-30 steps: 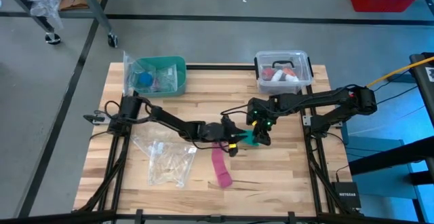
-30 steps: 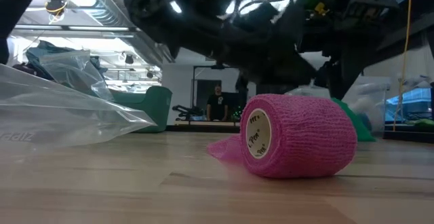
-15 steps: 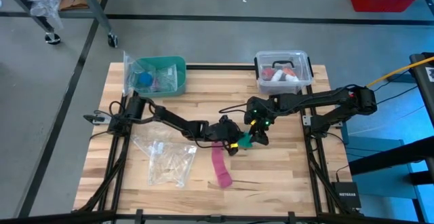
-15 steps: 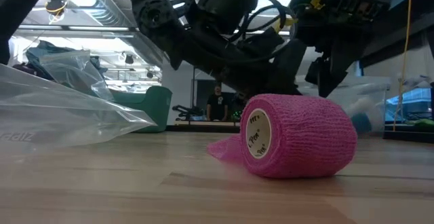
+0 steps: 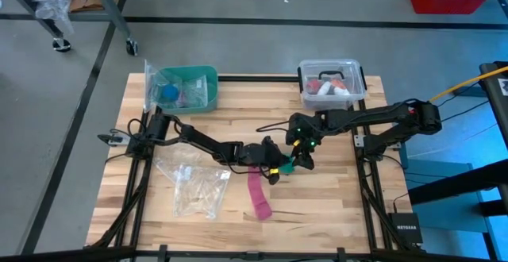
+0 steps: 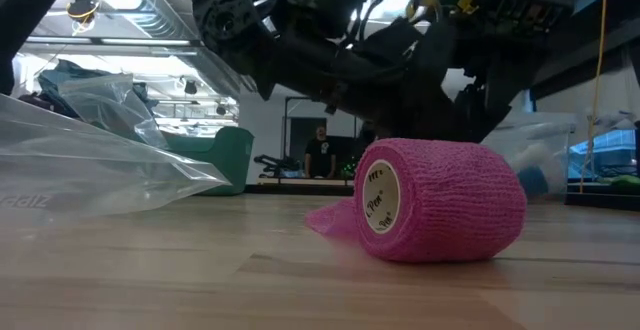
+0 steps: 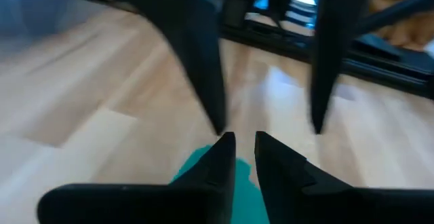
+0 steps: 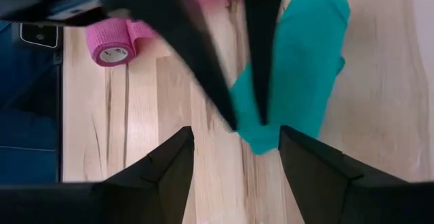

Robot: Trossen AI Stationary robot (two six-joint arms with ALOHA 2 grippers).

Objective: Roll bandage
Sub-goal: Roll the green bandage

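Note:
The teal bandage (image 5: 290, 165) lies crumpled on the wood at the table's middle, between my two grippers, and shows best in the right wrist view (image 8: 302, 61). My left gripper (image 5: 279, 167) reaches in from the left and is slightly open above its end. My right gripper (image 5: 302, 163) hovers open just above the bandage, its fingers wide apart (image 8: 235, 130), touching nothing. A pink strip (image 5: 255, 186) runs toward the near edge and ends in a pink roll (image 6: 440, 200). My left gripper holds nothing between its two fingertips (image 8: 261, 108), slanting down from the table's left side. Teal cloth also shows under the fingers in the left wrist view (image 7: 200, 176). The bandage (image 8: 305, 41) lies slack on the table.
A clear plastic bag (image 5: 194, 186) lies at the near left. A green bin (image 5: 186, 87) with packets stands at the far left and a clear lidded box (image 5: 332, 83) at the far right. The pink roll (image 5: 262, 209) sits near the front edge.
My left gripper has moved down a little, over the teal bandage. Less of the bandage shows from above than a second ago, and it no longer shows behind the pink roll in the low view.

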